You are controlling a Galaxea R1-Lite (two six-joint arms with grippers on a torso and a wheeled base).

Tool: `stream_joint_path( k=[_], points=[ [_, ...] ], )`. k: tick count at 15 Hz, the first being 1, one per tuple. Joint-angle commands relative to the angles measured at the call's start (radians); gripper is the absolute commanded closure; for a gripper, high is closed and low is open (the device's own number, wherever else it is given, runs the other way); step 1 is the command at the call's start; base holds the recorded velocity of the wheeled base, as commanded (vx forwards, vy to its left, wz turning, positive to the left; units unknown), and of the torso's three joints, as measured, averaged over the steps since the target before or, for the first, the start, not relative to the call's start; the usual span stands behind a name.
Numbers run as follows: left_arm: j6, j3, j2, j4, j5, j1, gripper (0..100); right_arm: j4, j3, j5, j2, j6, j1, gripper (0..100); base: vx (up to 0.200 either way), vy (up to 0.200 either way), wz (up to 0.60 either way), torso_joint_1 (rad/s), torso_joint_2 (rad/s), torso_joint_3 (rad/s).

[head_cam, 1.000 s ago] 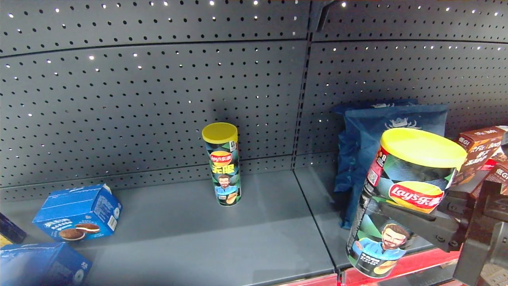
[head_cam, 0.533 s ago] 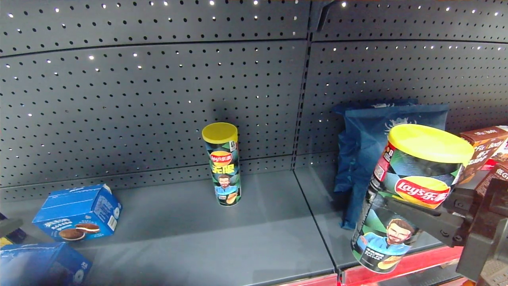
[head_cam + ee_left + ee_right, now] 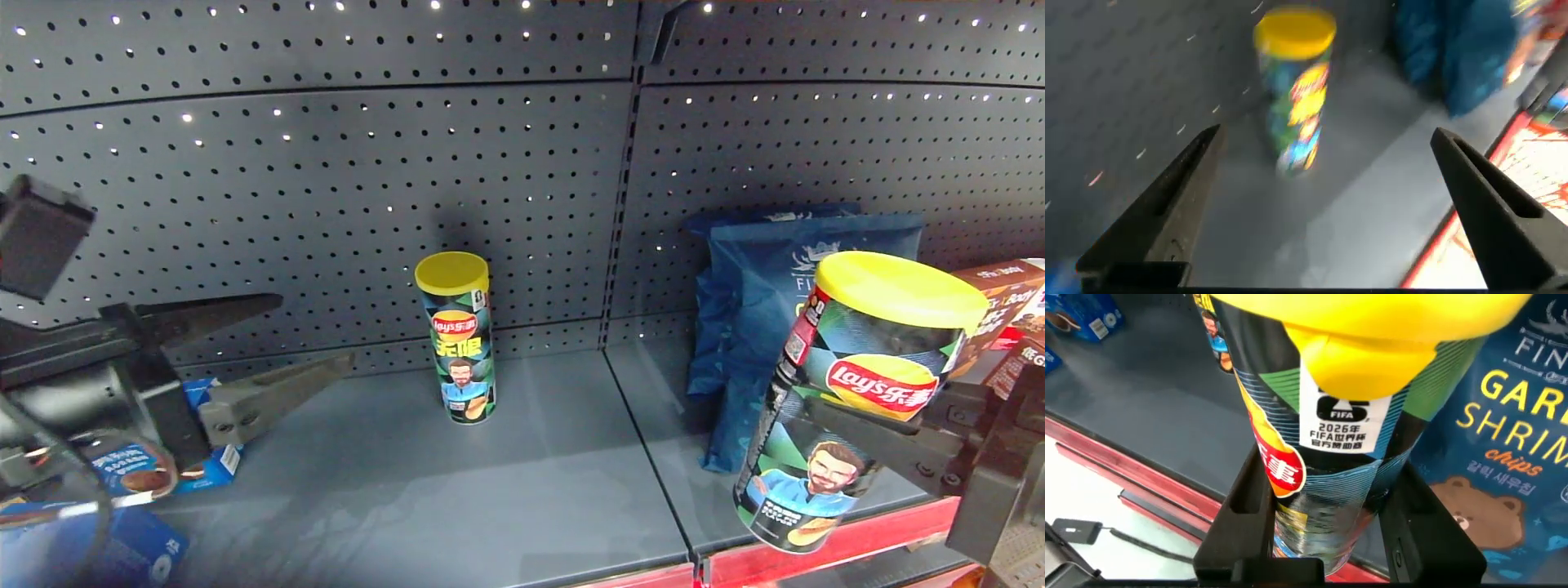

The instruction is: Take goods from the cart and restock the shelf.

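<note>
- The right hand (image 3: pixel 826 418) clamps a yellow-lidded held chip can (image 3: pixel 869 384) around its middle, one finger on each side, as the right wrist view confirms (image 3: pixel 1327 518).
- The held chip can leans slightly and hangs above the shelf's (image 3: pixel 424 490) red front edge, in front of a blue snack bag (image 3: pixel 755 310) propped against the pegboard back panel (image 3: pixel 326 163).
- The left hand (image 3: pixel 314 331) hovers over the shelf's left part, fingers spread wide and holding nothing, pointed toward a standing chip can (image 3: pixel 457 339).
- The standing chip can stands upright near the back panel, well apart from the held one.
- Blue cookie boxes (image 3: pixel 214 464) lie at the far left, brown boxes (image 3: pixel 992 298) at the far right.
</note>
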Motion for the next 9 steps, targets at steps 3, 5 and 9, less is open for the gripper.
stream_joint_path(
  k=[3,5,9],
  points=[
    [0.011,-0.001,0.236,-0.099,-0.147,0.018,0,0.0,0.004,0.002,-0.006,0.001,-0.001,100,0.0,0.0,0.0,0.0,0.0,0.0],
    [0.026,0.002,0.276,-0.127,-0.238,0.033,0,0.0,0.007,0.005,-0.006,0.001,0.0,100,0.0,0.0,0.0,0.0,0.0,0.0],
    [0.026,0.007,0.408,-0.314,-0.339,0.089,0,0.0,0.005,0.008,-0.005,0.001,0.003,100,0.0,0.0,0.0,0.0,0.0,0.0]
  ],
)
